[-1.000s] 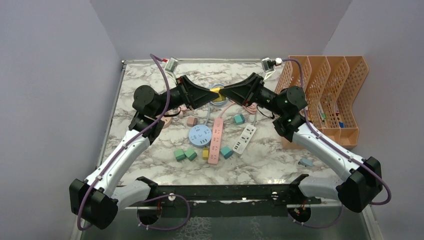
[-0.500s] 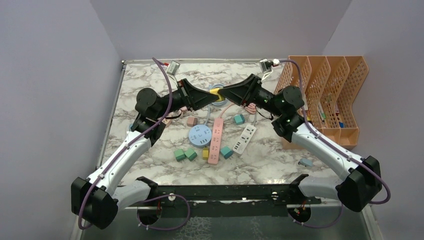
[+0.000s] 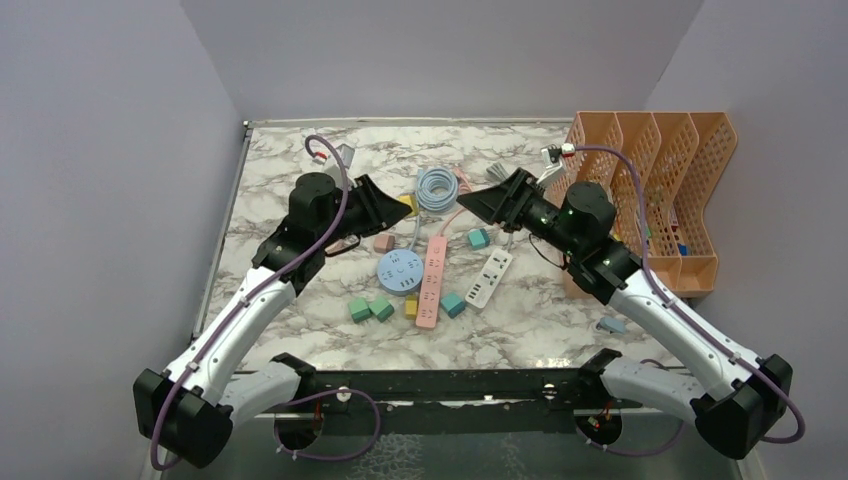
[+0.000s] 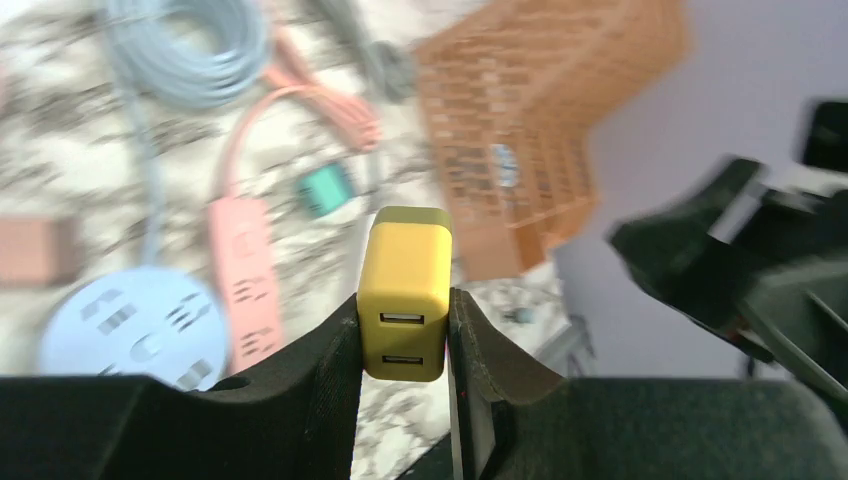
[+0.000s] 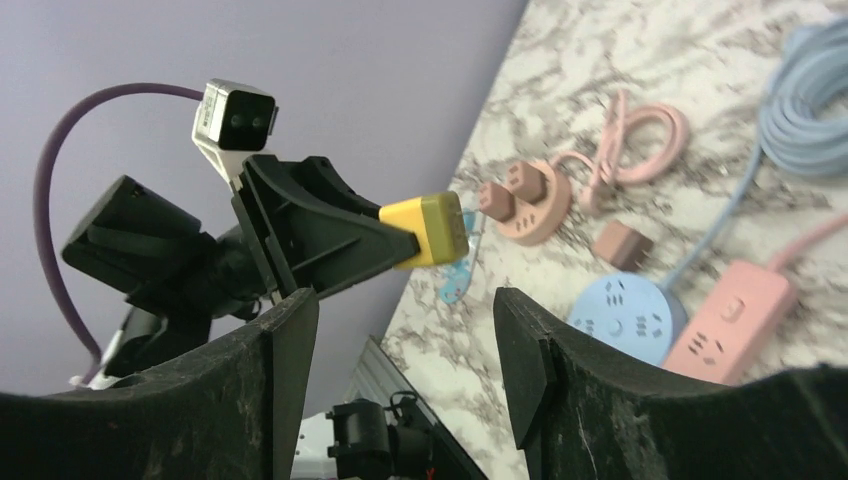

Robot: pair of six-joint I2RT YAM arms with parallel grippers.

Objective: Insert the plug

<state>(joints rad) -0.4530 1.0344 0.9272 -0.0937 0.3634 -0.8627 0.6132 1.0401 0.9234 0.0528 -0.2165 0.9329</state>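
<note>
Left wrist view: yellow USB charger plug at frame centre, pinched at its lower end between left gripper pads, off the table, pink power strip at lower left. Right gripper spread wide, empty. Shallow pinch — likely to pivot or slip under insertion push; prongs hidden, so misalignment possible.

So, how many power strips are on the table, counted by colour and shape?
Blue round strip: 1
Pink long strip: 1
White long strip: 1
Dusty-pink round strip: 1
Total: 4
</note>
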